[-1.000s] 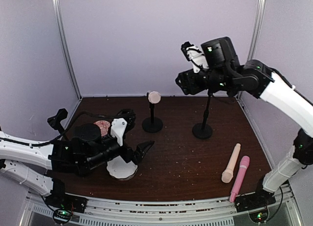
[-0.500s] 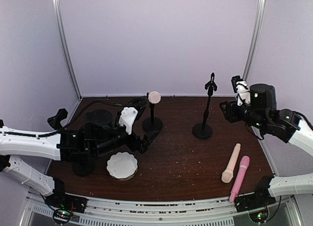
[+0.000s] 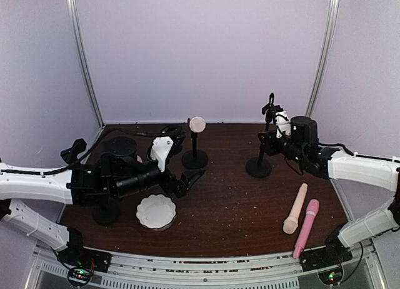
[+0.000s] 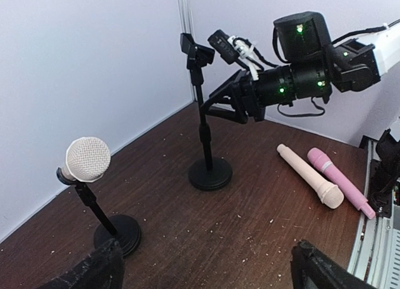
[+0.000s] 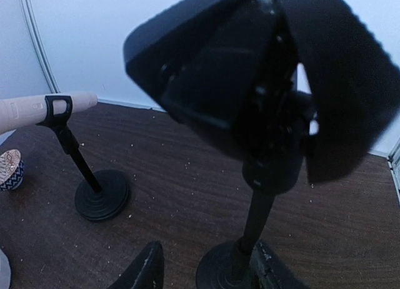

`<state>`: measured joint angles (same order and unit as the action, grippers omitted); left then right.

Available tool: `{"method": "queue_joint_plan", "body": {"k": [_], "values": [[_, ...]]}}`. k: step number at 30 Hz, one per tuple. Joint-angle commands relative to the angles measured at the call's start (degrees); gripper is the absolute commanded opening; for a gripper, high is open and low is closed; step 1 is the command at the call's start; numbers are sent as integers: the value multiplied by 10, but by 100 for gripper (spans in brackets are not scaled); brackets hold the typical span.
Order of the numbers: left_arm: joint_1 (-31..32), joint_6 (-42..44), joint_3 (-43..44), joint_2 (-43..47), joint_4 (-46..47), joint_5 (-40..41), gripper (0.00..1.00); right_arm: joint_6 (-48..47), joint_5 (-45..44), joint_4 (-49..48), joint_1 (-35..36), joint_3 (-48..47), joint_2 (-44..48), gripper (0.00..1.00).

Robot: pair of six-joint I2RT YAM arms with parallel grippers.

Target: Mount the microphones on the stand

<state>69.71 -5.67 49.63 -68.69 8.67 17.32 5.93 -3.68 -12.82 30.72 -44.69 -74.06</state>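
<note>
Checking right gripper [image 3: 267, 142]: I see jaws part open, straddling the pole of the empty stand [image 3: 259, 168], not clamped on it. Loose cream microphone [image 3: 295, 209] and pink microphone [image 3: 306, 228] lie side by side on the table [image 3: 231, 207], toward the arm bases and right of that stand, well apart from this claw. Third microphone [image 3: 197, 123] sits clipped on the second stand [image 3: 195, 159], left of the empty stand. Left gripper [image 4: 209, 273] gapes wide, holding nothing.

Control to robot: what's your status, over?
Left gripper open. Right gripper open astride empty stand. First cream microphone clipped; second cream microphone, pink microphone on table. Nothing blocking.
</note>
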Motion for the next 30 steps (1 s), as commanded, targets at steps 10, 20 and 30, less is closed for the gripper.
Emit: {"method": "queue_joint_plan", "body": {"k": [10,20,30], "values": [[-5,7,-1,19,7,-11,95,-44,-31,-147,-14,-27,-85,28],[-5,3,1,18,6,-17,95,-36,-34,-205,-16,12,-83,4],[-5,16,-10,15,17,-16,95,-18,-6,-191,-6,34,-18,0]]}}
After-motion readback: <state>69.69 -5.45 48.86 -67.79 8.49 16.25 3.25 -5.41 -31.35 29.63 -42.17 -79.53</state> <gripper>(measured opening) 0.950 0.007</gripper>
